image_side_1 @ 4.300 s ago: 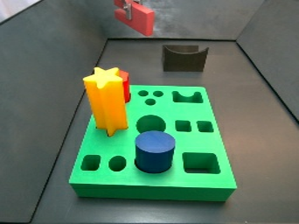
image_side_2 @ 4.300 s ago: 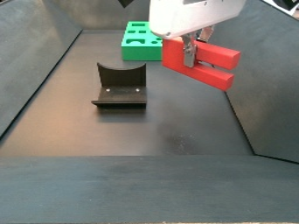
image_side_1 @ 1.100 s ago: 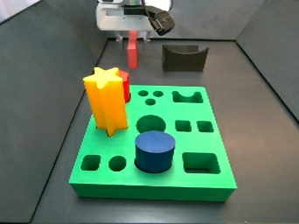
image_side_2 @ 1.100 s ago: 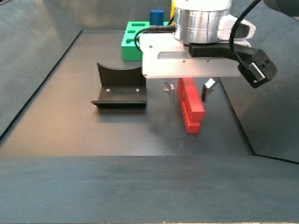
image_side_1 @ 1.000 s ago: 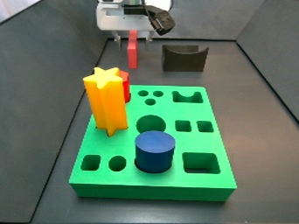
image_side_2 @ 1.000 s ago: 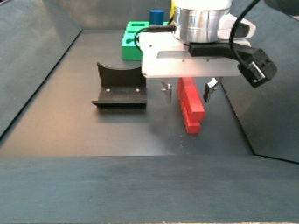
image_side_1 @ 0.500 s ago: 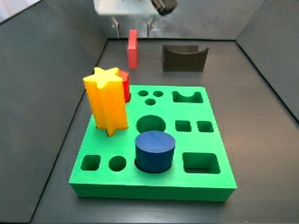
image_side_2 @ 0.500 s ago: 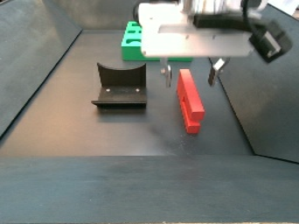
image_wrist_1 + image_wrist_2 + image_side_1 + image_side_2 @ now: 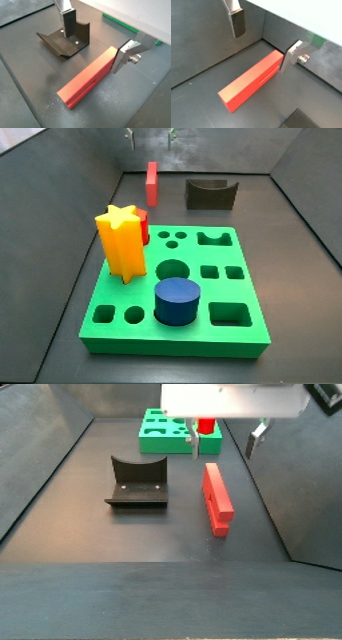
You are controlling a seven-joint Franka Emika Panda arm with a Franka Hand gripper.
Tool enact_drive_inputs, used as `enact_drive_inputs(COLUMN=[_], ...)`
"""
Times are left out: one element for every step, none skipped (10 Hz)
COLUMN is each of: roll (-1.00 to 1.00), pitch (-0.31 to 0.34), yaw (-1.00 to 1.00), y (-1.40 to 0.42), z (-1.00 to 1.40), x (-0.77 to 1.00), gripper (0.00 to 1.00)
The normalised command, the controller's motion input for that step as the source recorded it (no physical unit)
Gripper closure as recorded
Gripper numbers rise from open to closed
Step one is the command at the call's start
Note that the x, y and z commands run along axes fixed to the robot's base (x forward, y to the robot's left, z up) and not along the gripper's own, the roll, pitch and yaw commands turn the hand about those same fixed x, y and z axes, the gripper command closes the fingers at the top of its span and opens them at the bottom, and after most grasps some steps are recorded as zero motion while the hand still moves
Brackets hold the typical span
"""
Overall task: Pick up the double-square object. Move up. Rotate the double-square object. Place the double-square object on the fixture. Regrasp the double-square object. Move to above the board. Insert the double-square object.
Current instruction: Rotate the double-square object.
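Red block (image 9: 217, 500) lies on its long narrow edge on the dark bench floor (image 9: 147, 534), centre-right in that side view, just beside the fixture (image 9: 136, 482) but not touching it and not on it. In the other side view it shows as a thin red strip (image 9: 151, 183) at upper centre, left of the fixture (image 9: 210, 193). Green board (image 9: 174, 288) fills the lower half there, yellow star (image 9: 120, 241) and blue cylinder (image 9: 177, 301) standing in it.

Gripper (image 9: 225, 439) hangs above the block's far end, at upper centre-right. Fingers spread wide and empty. In a wrist view one finger (image 9: 70, 23) sits in front of the fixture (image 9: 65, 40); the other (image 9: 126, 57) stands just off the block's short end, apparently not touching.

Step judged: picking up the block. To do it well: come straight down with the fingers straddling the narrow width, square to the long sides, centred enough that it won't tip when lifted. The end away from the gripper carries the legs.
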Motion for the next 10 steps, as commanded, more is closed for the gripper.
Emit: enact_drive_inputs(roll=[0.0, 0.0, 0.0, 0.0, 0.0, 0.0, 0.0, 0.0, 0.0, 0.0], pitch=[-0.001, -0.002, -0.003, -0.004, -0.004, -0.004, -0.004, -0.004, -0.004, -0.005], yaw=[1.0, 1.0, 1.0, 1.0, 1.0, 1.0, 1.0, 1.0, 1.0, 1.0], y=[0.0, 0.0, 0.01, 0.01, 0.01, 0.01, 0.01, 0.01, 0.01, 0.01], z=[-0.1, -0.07, -0.04, -0.04, -0.03, -0.03, -0.03, -0.03, -0.03, -0.03], x=[0.02, 0.03, 0.03, 0.03, 0.04, 0.04, 0.04, 0.04, 0.04, 0.04], gripper=[0.0, 0.0, 0.0, 0.0, 0.0, 0.0, 0.0, 0.0, 0.0, 0.0])
